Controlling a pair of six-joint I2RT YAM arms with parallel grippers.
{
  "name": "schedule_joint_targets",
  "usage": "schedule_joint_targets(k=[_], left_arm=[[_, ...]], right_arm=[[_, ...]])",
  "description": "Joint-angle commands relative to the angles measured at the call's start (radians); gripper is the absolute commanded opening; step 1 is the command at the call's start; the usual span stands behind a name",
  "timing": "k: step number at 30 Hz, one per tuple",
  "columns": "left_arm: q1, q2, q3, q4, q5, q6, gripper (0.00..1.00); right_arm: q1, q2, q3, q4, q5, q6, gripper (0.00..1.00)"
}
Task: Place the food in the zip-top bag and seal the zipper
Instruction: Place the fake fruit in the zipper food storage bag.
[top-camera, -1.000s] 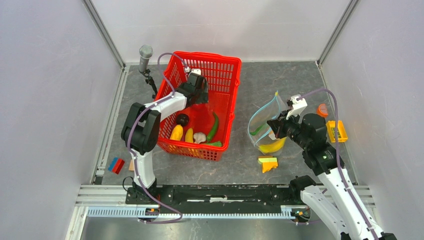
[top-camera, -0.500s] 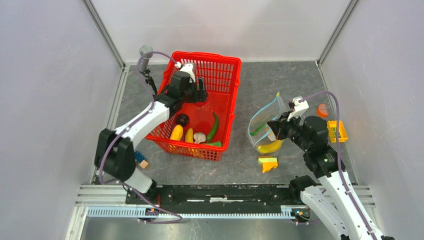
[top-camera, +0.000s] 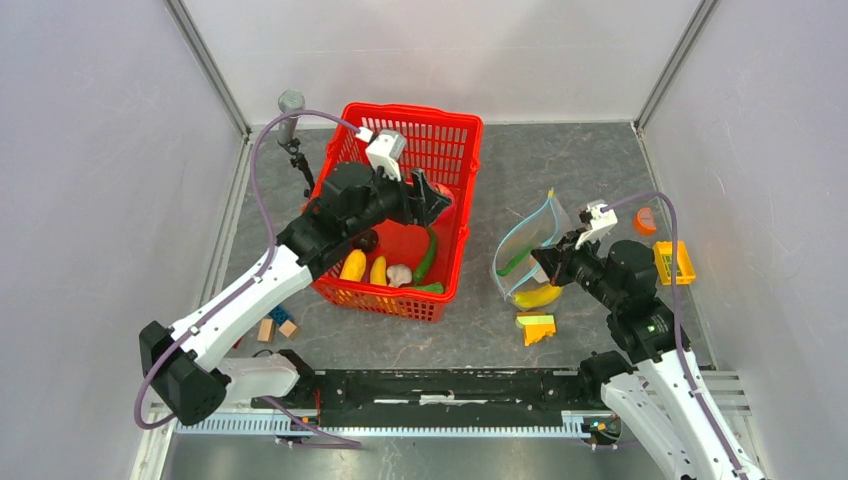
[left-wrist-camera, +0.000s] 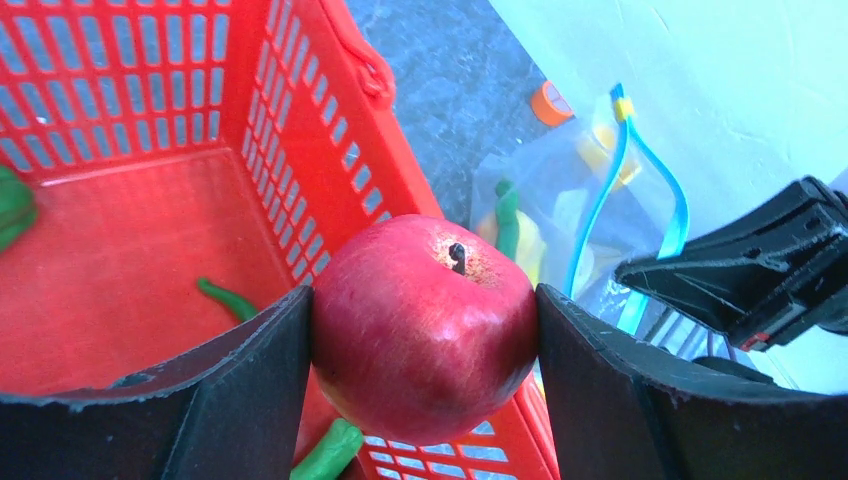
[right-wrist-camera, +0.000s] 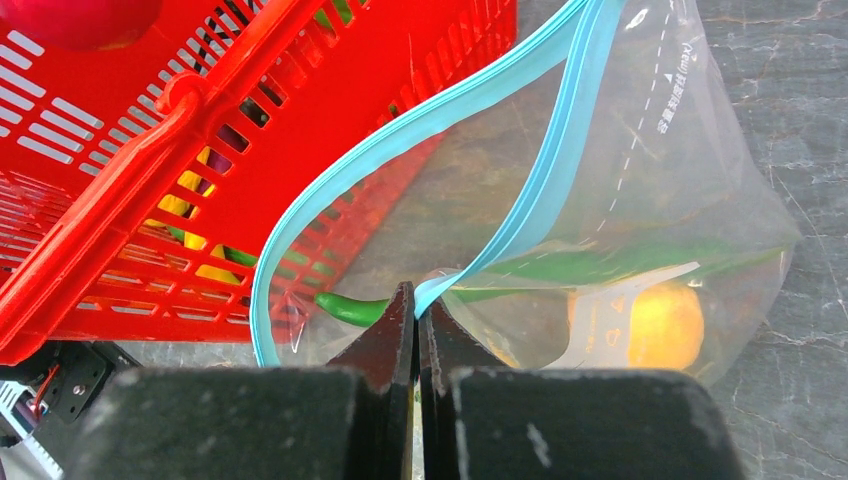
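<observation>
My left gripper (top-camera: 432, 197) is shut on a red apple (left-wrist-camera: 425, 325) and holds it above the right side of the red basket. In the basket lie a dark eggplant (top-camera: 366, 239), two yellow pieces (top-camera: 353, 265), a white garlic bulb and green peppers (top-camera: 428, 252). My right gripper (top-camera: 548, 262) is shut on the blue zipper strip (right-wrist-camera: 420, 145) of the clear zip-top bag (top-camera: 525, 240) and holds its mouth open toward the basket. Inside the bag are a yellow banana (top-camera: 540, 295) and a green pepper (right-wrist-camera: 600, 265).
The red lattice basket (top-camera: 415, 115) stands left of the bag. A yellow-green-orange block stack (top-camera: 536, 327) lies just in front of the bag. A small yellow crate (top-camera: 674, 262) and an orange piece (top-camera: 645, 220) are at the right. Small blocks (top-camera: 275, 322) lie at the left.
My left arm has risen out of the basket's back left part and swung right with the apple. My right gripper and the bag have barely moved.
</observation>
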Motion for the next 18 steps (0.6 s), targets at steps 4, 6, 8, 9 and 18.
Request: schedule_joint_targets(k=[4,6,8,9,18], left_arm=[[-0.176,0.009,0.047,0.064,0.035,0.017,0.56],[-0.226,0.027,0.061,0.105,0.052,0.018,0.56],[-0.281,0.058,0.082,0.139,0.056,0.022,0.56],[-0.311,0.078,0.099,0.141,0.053,0.032,0.56],[-0.406,0.224,0.187,0.162,-0.087,0.099,0.56]], right_arm=[[0.002,-0.013,0.006,0.042,-0.032,0.015,0.00],[0.001,-0.015,0.008,0.044,-0.041,0.017,0.00],[0.001,-0.020,0.008,0.050,-0.047,0.021,0.00],[0.001,-0.022,0.008,0.052,-0.048,0.024,0.00],[0.002,-0.044,0.066,-0.006,-0.047,0.014,0.01]])
